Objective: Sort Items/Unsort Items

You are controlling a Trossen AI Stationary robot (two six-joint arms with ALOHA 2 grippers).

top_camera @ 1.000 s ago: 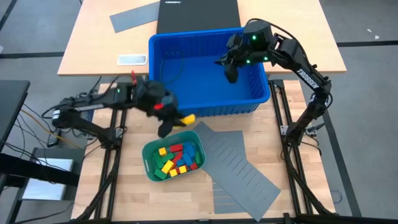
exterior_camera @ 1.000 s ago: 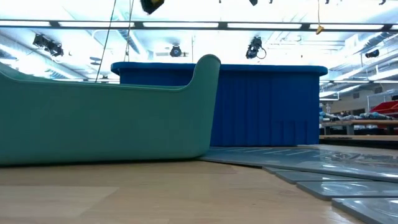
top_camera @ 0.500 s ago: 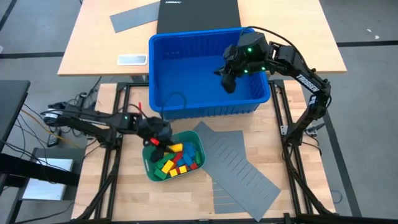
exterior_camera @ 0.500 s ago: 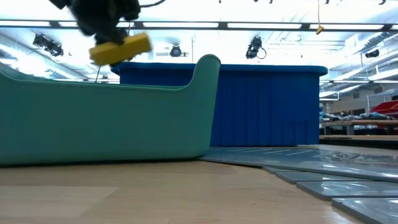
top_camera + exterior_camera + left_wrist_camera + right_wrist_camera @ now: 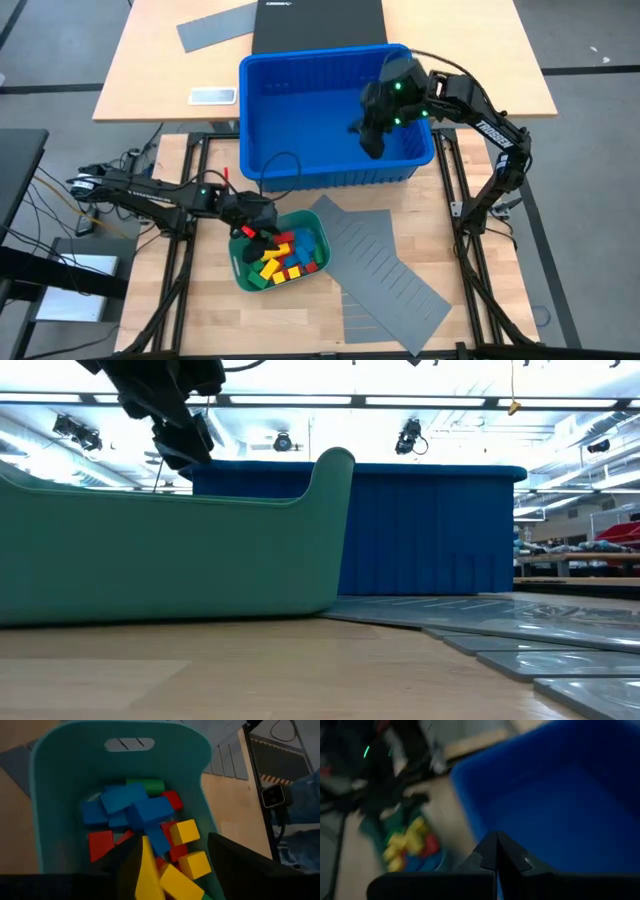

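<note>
High view: we note a large blue bin (image 5: 330, 115) at the table's far side, the right gripper (image 5: 372, 140) high above it, fingers pressed together, nothing in them; nearer, a grey slotted sheet (image 5: 385, 265) lies beside the teal tray (image 5: 243, 275); the left gripper (image 5: 252, 232) hangs over the tray's left edge, fingers spread and empty; the blocks (image 5: 285, 255), red, yellow, green and blue, lie heaped in the tray.
</note>
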